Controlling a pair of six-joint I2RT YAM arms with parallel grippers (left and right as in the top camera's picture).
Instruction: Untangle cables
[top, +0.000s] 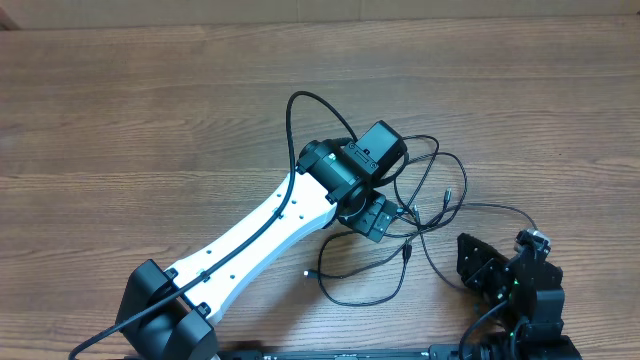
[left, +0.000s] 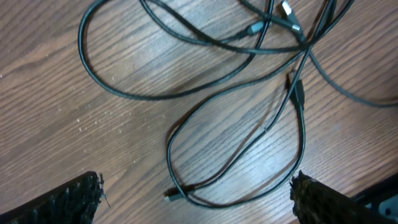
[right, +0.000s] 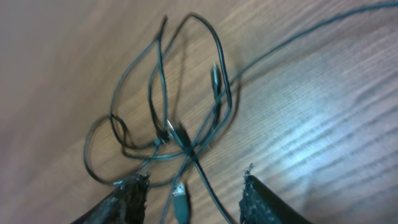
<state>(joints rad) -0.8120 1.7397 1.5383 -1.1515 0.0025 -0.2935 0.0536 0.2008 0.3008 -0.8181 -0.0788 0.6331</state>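
Black cables (right: 179, 138) lie tangled on the wood table (top: 150, 120) at four o'clock from its middle, left claw (left: 196, 182) spread wide above them, right claw (right: 196, 180) part-open astride one cord, where closing on crossed strands could tighten the snarl.

Cables (top: 432, 215) lie tangled on the table (top: 150, 120), centre-right of the overhead frame. My left gripper (top: 372, 215) sits over the tangle's left edge. My right gripper (top: 478, 268) is at lower right, beside one outlying strand.
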